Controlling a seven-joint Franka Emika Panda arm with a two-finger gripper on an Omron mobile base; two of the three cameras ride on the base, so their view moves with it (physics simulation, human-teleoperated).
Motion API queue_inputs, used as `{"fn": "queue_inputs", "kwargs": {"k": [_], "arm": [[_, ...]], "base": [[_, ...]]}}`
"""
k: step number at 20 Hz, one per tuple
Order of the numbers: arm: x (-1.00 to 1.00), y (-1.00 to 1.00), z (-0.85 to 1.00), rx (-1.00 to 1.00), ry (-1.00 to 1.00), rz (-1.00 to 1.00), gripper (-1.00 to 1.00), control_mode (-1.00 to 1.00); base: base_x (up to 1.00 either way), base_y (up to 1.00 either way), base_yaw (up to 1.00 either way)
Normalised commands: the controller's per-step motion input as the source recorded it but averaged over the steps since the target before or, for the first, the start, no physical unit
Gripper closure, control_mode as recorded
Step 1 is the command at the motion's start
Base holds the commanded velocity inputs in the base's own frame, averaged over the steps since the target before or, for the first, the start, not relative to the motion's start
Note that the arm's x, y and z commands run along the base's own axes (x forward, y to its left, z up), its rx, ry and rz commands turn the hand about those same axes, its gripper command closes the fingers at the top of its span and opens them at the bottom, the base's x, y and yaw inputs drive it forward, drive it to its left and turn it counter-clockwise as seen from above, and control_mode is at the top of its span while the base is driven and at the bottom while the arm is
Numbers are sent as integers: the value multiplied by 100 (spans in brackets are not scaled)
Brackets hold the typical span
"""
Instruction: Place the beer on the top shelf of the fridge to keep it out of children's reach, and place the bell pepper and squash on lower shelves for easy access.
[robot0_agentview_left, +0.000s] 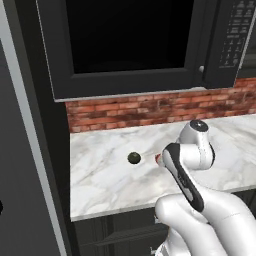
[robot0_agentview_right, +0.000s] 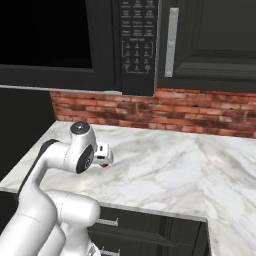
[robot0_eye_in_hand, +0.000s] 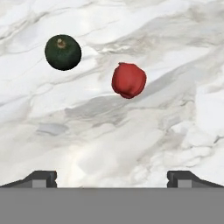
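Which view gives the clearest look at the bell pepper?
The hand view: the bell pepper lies whole and unobstructed on the marble counter beside the squash. In both base views the arm hides all but a red sliver.

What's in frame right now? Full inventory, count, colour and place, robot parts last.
squash: 1, dark green, on the marble counter, apart from the red fruit
bell pepper: 1, glossy red, on the counter beside the squash, not touching it; partly hidden behind the arm in the base views
counter: 1, white marble with grey veins, over dark cabinets
microwave: 1, black, above the counter, keypad on its right side
brick backsplash: 1, red, between counter and microwave
upper cabinet: 1, dark, with a grey handle, right of the microwave
arm: 1, white with dark joints, over the counter
gripper: 1, dark fingertips spread wide, open, above the counter, holding nothing
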Motion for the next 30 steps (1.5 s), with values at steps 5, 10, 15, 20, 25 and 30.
{"fn": "queue_inputs", "kwargs": {"k": [5, 10, 15, 20, 25, 30], "arm": [[52, -1, -17, 0, 6, 0, -100, -100], [50, -3, -20, 0, 4, 0, -100, -100], [47, 0, -25, 0, 3, 0, -100, -100], [41, 0, -31, 0, 2, 0, -100, -100], [38, -2, -30, 0, 1, 0, -100, -100], [32, -4, -33, 0, 2, 0, -100, -100]], "base": [[0, 0, 0], [0, 0, 0], [0, 0, 0], [0, 0, 0], [0, 0, 0], [0, 0, 0]]}}
